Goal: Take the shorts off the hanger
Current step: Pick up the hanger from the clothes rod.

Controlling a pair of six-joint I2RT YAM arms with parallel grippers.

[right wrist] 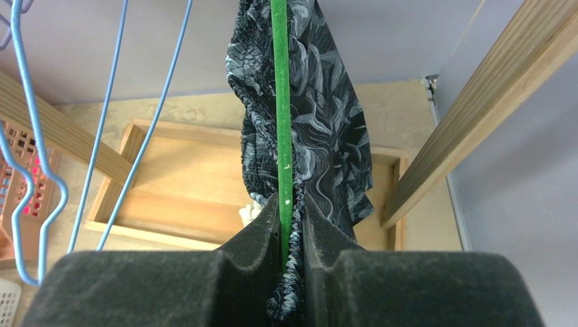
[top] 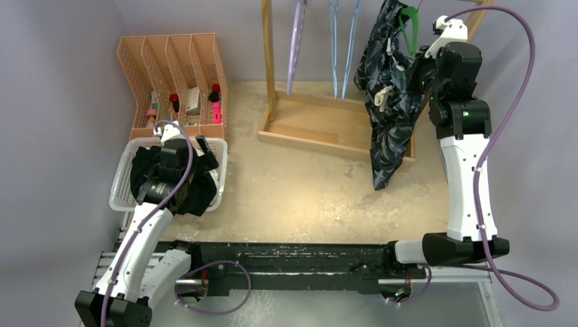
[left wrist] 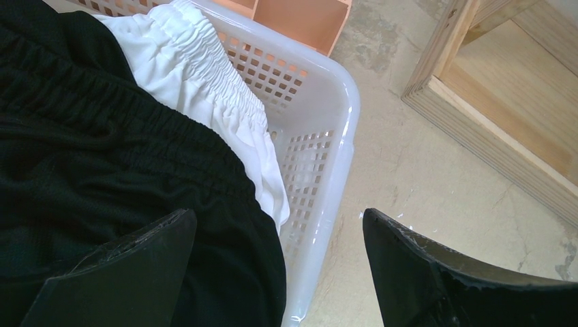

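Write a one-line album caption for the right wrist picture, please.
The right hand pinches a green hanger with dark patterned shorts hanging on it, beside the wooden rack.

The top external camera sits high above and behind the arm bases [top: 450, 248] at the near edge of the bench [top: 300, 197], looking steeply down over the whole surface to the far wall. The left wrist camera hangs close over the white basket [left wrist: 344, 122] by the left edge, facing down and toward the far edge, and catches the orange file organiser [left wrist: 300, 20] and a corner of the wooden rack [left wrist: 477, 129]. The right wrist camera sits high, very near the green hanger [right wrist: 281, 102] and patterned shorts [right wrist: 327, 136], facing down toward the rack's base. All three views share the rack's base; the top view also holds the basket, organiser, hanger and shorts.
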